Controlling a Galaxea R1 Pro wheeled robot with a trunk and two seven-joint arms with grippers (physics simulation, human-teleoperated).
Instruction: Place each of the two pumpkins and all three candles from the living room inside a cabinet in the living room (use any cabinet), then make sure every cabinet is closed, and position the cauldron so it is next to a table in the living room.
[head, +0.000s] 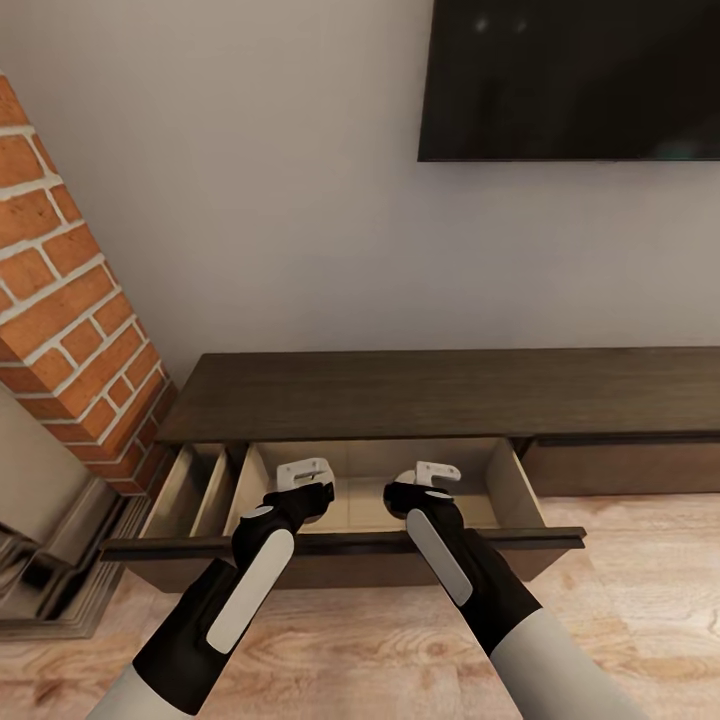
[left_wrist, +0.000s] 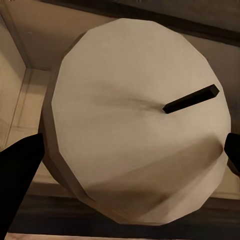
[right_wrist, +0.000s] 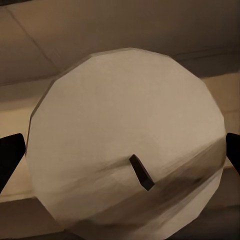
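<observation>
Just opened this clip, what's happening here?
The robot stands at the dark-brown TV cabinet, whose drawer is pulled open. Both arms reach into it: the left gripper is closed on one tan candle, and the right gripper on another candle. Both candles sit above the pale drawer interior, not yet released.

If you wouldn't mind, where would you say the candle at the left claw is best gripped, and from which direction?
Grip the candle across its round side wall, coming down from above over the wick end. The left wrist view looks straight onto its flat top, with dark fingertips flanking opposite sides. That suits a short, stubby cylinder: curved sides give two opposing contact lines, and the open drawer leaves access from above.
</observation>
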